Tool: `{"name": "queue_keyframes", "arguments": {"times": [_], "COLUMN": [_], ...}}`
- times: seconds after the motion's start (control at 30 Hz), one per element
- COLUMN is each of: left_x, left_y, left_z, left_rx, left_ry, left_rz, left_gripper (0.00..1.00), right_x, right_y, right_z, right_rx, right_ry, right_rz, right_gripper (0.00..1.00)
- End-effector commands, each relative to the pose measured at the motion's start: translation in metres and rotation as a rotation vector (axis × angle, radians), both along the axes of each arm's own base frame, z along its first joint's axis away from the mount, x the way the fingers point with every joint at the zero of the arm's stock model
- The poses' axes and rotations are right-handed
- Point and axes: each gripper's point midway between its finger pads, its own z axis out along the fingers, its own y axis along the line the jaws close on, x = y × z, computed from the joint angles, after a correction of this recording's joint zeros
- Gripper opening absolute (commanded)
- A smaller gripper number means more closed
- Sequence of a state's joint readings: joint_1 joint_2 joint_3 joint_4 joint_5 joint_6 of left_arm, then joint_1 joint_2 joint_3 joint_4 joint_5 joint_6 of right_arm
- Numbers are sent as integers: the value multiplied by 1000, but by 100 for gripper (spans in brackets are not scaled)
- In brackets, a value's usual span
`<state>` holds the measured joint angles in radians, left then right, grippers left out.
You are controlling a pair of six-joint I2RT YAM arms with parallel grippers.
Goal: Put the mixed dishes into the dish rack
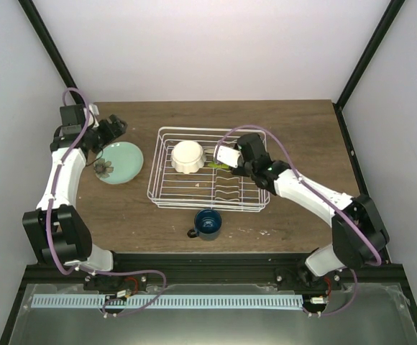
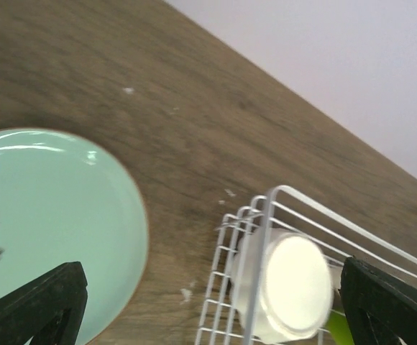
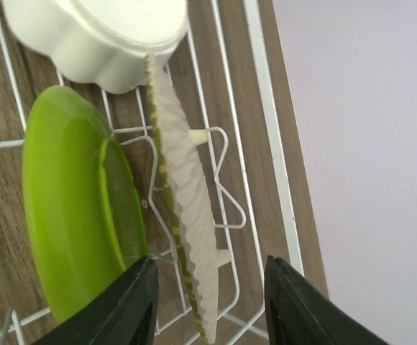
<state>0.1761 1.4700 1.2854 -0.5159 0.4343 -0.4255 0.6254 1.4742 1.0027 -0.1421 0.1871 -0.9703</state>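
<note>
Three dishes sit in the dish rack point(image 1: 194, 129), the right gripper point(image 3: 210, 262) spread loosely around the flat cream plate point(image 3: 183, 180) there; next, the wide-open left gripper point(image 2: 212, 267) should pinch the pale mint-green plate point(image 2: 57, 208) lying to the left.

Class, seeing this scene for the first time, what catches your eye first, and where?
The white wire dish rack dominates the middle, a cream scalloped bowl upside down inside it. A pale mint-green plate lies to its left and a dark blue mug stands on its near side. The right gripper, open, straddles a cream plate standing on edge beside a lime-green dish.
</note>
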Motion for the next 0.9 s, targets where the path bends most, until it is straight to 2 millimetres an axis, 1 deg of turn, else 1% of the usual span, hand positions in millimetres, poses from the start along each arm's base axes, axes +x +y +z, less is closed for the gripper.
{"name": "queue_keyframes", "arguments": {"times": [0.0,0.07,0.13,0.2,0.3,0.33,0.37,0.43,0.53,0.6,0.73,0.87], "left_x": [-11,-17,-24,-32,-45,-48,-52,-55,-53,-52,-50,-50], "left_y": [37,55,71,90,120,127,131,133,125,119,111,110], "left_z": [-21,-31,-40,-50,-65,-70,-75,-84,-101,-114,-135,-159], "left_rx": [146,177,162,129,91,87,87,80,31,-11,-68,-91], "left_ry": [131,184,228,260,308,326,343,368,377,385,388,416], "left_rz": [140,205,256,318,409,427,436,438,410,399,381,391], "left_gripper": [97,97,98,98,98,98,98,98,97,97,96,95], "right_x": [2,3,5,8,15,19,22,27,32,33,39,40], "right_y": [2,3,5,10,20,25,29,40,59,65,64,57], "right_z": [57,75,93,108,122,126,125,127,127,127,131,132], "right_rx": [135,217,320,418,544,586,616,674,728,748,790,823], "right_ry": [-48,-35,-22,-23,11,41,87,166,255,282,327,363], "right_rz": [-67,-109,-157,-178,-204,-215,-229,-236,-209,-202,-211,-219], "right_gripper": [46,49,50,53,58,59,60,60,61,60,59,58]}}
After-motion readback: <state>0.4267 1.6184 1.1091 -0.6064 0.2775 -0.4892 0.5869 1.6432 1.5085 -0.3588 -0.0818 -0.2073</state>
